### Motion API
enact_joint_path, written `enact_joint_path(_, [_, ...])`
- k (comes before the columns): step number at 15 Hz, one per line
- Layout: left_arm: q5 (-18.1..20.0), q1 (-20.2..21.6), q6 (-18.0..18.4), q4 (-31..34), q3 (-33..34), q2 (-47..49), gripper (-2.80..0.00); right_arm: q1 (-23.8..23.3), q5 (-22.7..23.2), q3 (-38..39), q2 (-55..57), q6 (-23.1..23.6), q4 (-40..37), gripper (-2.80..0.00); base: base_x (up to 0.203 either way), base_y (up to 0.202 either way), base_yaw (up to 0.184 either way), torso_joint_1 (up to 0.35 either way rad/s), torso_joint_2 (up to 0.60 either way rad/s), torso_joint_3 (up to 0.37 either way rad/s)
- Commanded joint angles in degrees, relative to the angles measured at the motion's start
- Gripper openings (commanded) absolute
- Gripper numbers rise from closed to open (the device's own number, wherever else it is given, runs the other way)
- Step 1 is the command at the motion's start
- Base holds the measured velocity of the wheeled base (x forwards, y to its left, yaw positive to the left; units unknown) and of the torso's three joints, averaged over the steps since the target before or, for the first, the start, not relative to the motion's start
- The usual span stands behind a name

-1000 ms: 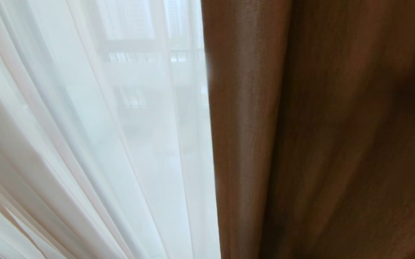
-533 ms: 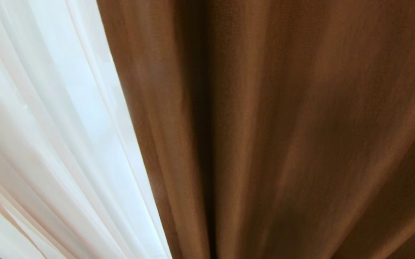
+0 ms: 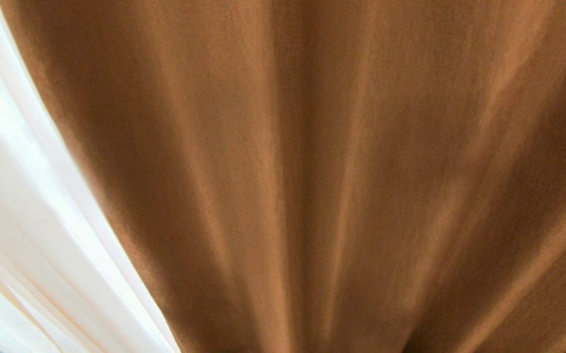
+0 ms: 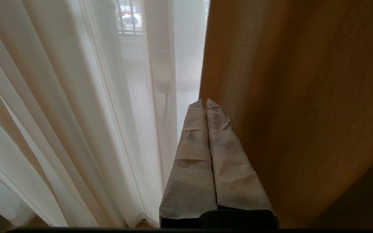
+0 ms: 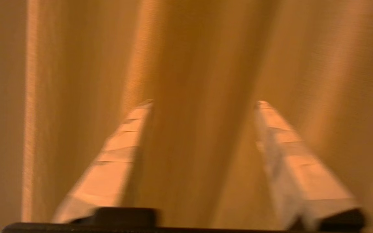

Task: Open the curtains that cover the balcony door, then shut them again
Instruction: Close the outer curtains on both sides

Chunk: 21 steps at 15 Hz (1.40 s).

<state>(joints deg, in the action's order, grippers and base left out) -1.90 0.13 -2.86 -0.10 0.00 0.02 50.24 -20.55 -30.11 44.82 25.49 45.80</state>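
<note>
The thick brown-beige curtain (image 3: 312, 171) fills most of the head view, and the white sheer curtain (image 3: 13, 220) shows only along the left edge. In the right wrist view my right gripper (image 5: 204, 102) is open, its taped fingers (image 5: 118, 155) wide apart with a fold of the thick curtain (image 5: 189, 64) lying between them. My left gripper (image 4: 203, 102) is shut on the thick curtain's edge, at the seam where the sheer curtain (image 4: 60, 113) meets the thick curtain (image 4: 303, 97). The balcony door is hidden behind the fabric.
Through the sheer in the left wrist view I see pale daylight and a barred window (image 4: 128, 19) outside. A bit of floor (image 4: 141, 224) shows under the sheer's hem. Neither arm is in the head view.
The thick curtain's edge has swept leftward across the head view, from the middle to near the left side. It now covers most of the sheer and the bright view behind it.
</note>
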Motion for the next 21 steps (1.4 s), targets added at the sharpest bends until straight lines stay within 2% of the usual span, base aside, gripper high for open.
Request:
enact_joint_path(1, [0.0, 0.0, 0.0, 0.0, 0.0, 0.0, -2.80, 0.0, -0.1, 0.8, 0.1, 0.1, 0.3, -2.80, 0.000, 0.000, 0.000, 0.000, 0.00, 0.000])
enact_joint_path(4, [0.0, 0.0, 0.0, 0.0, 0.0, 0.0, -2.80, -1.9, -0.1, 2.3, -0.2, 0.1, 0.3, -2.80, 0.000, 0.000, 0.000, 0.000, 0.00, 0.000])
enact_joint_path(8, [0.0, 0.0, 0.0, 0.0, 0.0, 0.0, -2.80, -9.5, -0.1, 5.4, -0.8, -2.7, 0.3, -2.80, 0.000, 0.000, 0.000, 0.000, 0.00, 0.000])
enact_joint_path(12, [0.0, 0.0, 0.0, 0.0, 0.0, 0.0, -2.80, -24.9, 1.2, 8.3, -0.8, -8.4, -0.7, -2.80, 0.000, 0.000, 0.000, 0.000, 0.00, 0.000])
enact_joint_path(13, [0.0, 0.0, 0.0, 0.0, 0.0, 0.0, -2.80, -28.8, 2.0, 8.7, -1.5, -10.1, -2.7, -2.80, 0.000, 0.000, 0.000, 0.000, 0.00, 0.000])
enact_joint_path(14, [0.0, 0.0, 0.0, 0.0, 0.0, 0.0, -2.80, -31.3, 3.1, 8.6, -3.1, -11.9, -7.8, -2.80, 0.000, 0.000, 0.000, 0.000, 0.00, 0.000])
enact_joint_path(16, [0.0, 0.0, 0.0, 0.0, 0.0, 0.0, -2.80, -34.2, 4.1, 8.0, -6.8, -15.3, -15.8, -2.80, 0.000, 0.000, 0.000, 0.000, 0.00, 0.000])
enact_joint_path(17, [0.0, 0.0, 0.0, 0.0, 0.0, 0.0, -2.80, -36.5, 4.3, 8.6, -8.3, -16.5, -17.4, -2.80, 0.000, 0.000, 0.000, 0.000, 0.00, 0.000])
enact_joint_path(21, [0.0, 0.0, 0.0, 0.0, 0.0, 0.0, -2.80, -39.1, 4.5, 19.3, -12.6, -17.3, -14.6, -2.80, 0.000, 0.000, 0.000, 0.000, 0.00, 0.000])
